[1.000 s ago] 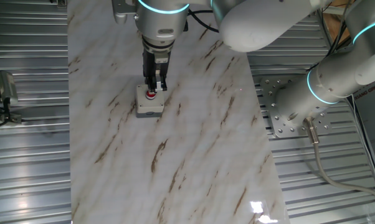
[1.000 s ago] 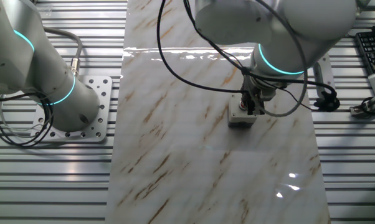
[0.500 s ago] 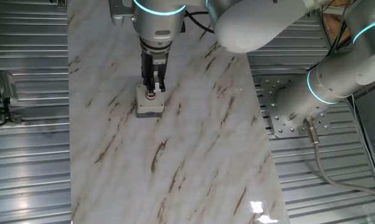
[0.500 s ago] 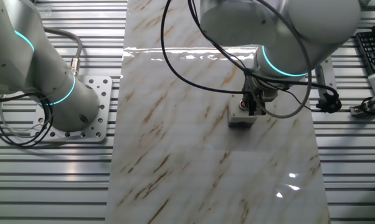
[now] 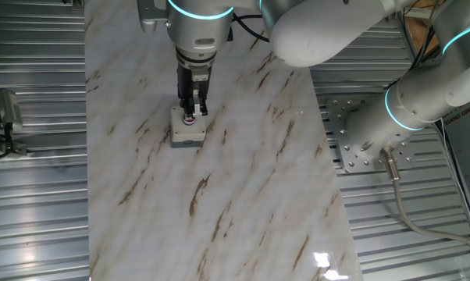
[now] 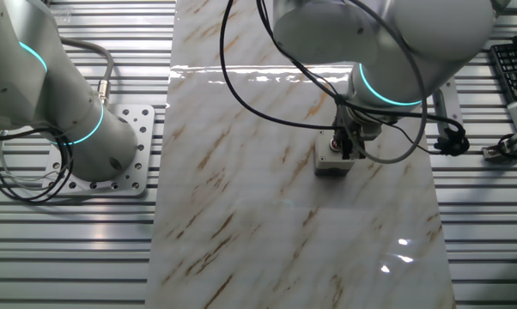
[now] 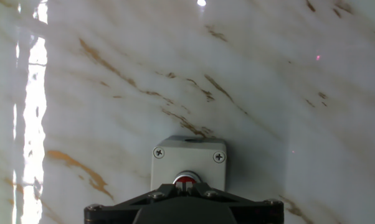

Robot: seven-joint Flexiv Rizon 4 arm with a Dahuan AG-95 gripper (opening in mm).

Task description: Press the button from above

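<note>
The light-grey square box (image 5: pixel 185 133) stands on the marble table top, with the red button (image 5: pixel 190 119) in its top. My gripper (image 5: pixel 192 110) points straight down over the button, its tips right at it. In the hand view the box (image 7: pixel 187 159) sits at the bottom centre, and only the far edge of the button (image 7: pixel 185 180) shows above my gripper (image 7: pixel 185 186), whose fingertips meet with no gap. In the other fixed view the gripper (image 6: pixel 345 149) partly covers the button on the box (image 6: pixel 330 166).
The marble slab (image 5: pixel 243 179) is ringed by ribbed metal decking. The arm's base plate (image 5: pixel 360 136) lies to the right of the slab. A small clamp-like fixture (image 5: pixel 5 117) stands off the left edge, and a keyboard (image 6: pixel 512 69) sits off the same edge.
The gripper has moved slightly down onto the button over the last second. The box has not moved.
</note>
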